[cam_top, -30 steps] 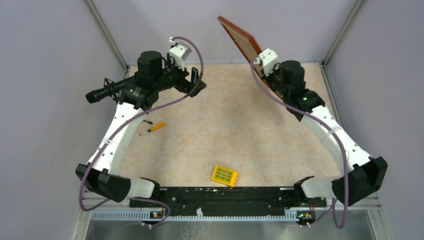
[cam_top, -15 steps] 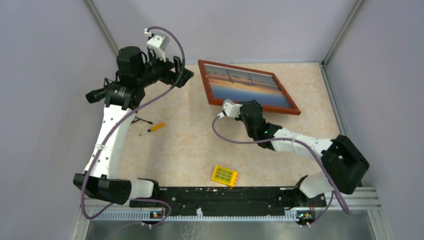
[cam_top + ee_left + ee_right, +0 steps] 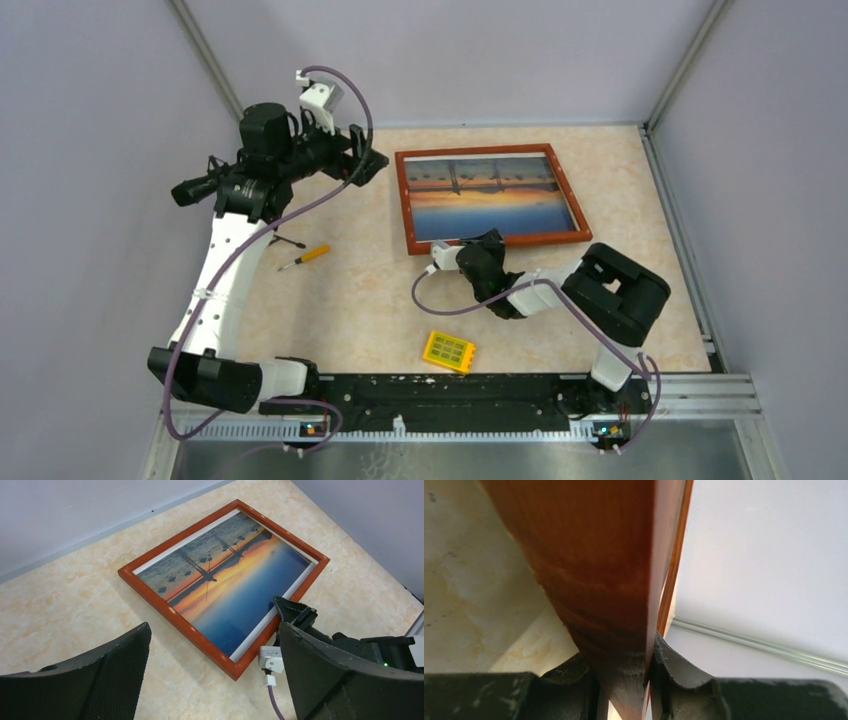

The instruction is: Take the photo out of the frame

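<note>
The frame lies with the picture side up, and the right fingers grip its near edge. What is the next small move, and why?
Probably the right fingers should lower that near edge onto the table and let go of it. The photo faces up, so the back is underneath; the left fingers hover open beside the far-left corner, free to help.

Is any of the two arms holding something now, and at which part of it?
The right gripper holds the frame, its fingers pinching the near long border. The left gripper is open and holds nothing.
</note>
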### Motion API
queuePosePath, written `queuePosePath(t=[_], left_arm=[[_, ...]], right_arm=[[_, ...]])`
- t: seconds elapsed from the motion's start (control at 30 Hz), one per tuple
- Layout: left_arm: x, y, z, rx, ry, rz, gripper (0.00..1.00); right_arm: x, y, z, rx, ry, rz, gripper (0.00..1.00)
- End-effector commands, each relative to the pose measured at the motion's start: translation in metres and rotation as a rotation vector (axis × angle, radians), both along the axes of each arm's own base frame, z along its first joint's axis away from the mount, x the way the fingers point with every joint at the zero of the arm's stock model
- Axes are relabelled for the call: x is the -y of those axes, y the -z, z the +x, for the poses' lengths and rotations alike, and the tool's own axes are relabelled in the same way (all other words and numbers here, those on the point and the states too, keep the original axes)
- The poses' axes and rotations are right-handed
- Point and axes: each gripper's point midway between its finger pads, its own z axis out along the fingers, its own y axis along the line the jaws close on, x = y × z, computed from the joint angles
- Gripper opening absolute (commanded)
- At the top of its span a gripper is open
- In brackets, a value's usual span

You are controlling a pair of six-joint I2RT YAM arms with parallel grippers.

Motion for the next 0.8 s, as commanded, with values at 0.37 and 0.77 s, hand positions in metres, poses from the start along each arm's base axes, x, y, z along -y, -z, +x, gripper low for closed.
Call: queuePosePath(t=[0.37,0.77], left_arm=[[-0.001,-0.002,-0.010,0.056,0.049,0.005,0.99],[0.002,0.014,-0.006,0.018,0.094,0.048,0.99]], right_arm=[[-0.043,0.071,-0.032,-0.370,-0.034,0.190,0.39],[-0.084,0.030,-0.069,-0.626,-0.168,0.345,0.98]])
